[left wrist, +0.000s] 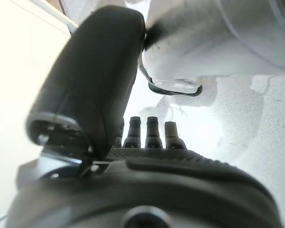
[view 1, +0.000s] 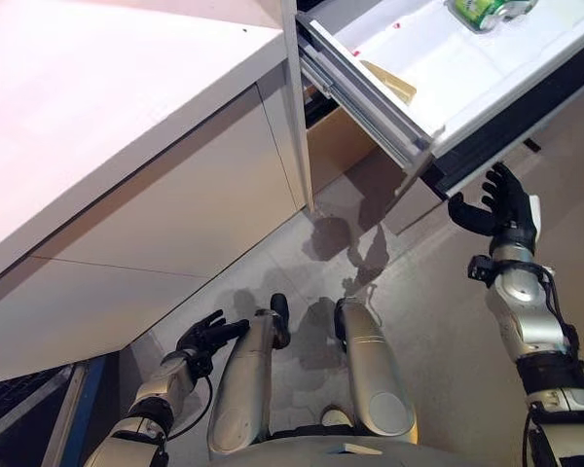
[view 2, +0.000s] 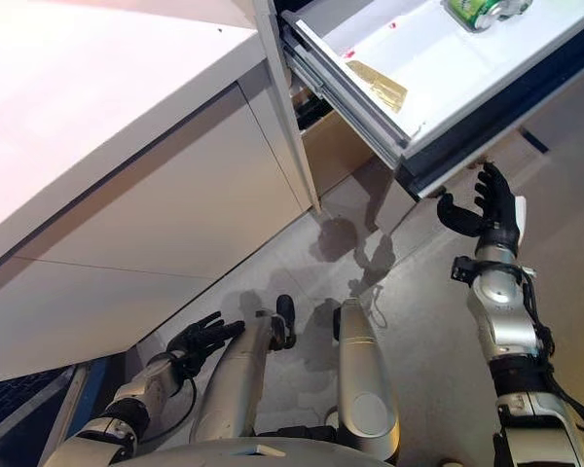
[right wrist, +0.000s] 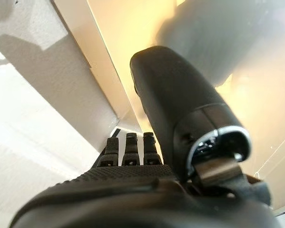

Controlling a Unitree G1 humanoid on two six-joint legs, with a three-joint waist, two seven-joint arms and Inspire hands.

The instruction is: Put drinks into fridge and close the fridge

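Note:
The fridge's white drawer [view 1: 409,49] stands pulled out at the upper right, with a dark front panel [view 1: 526,117] along its outer edge. A green can [view 1: 482,12] lies on its side at the drawer's far end; it also shows in the right eye view [view 2: 477,10]. My right hand [view 1: 501,204] is open and empty, raised to the drawer's front panel, fingertips at it. Its straight fingers [right wrist: 128,149] show in the right wrist view. My left hand [view 1: 209,336] hangs beside my left leg, open and empty, with straight fingers [left wrist: 152,133].
A white counter [view 1: 97,107] with plain cabinet fronts [view 1: 175,224] runs along the left, beside the open fridge bay. A golden-brown patch [view 1: 394,83] lies on the drawer floor. Grey floor [view 1: 438,321] spreads below the drawer. A blue edge [view 1: 88,409] shows at the lower left.

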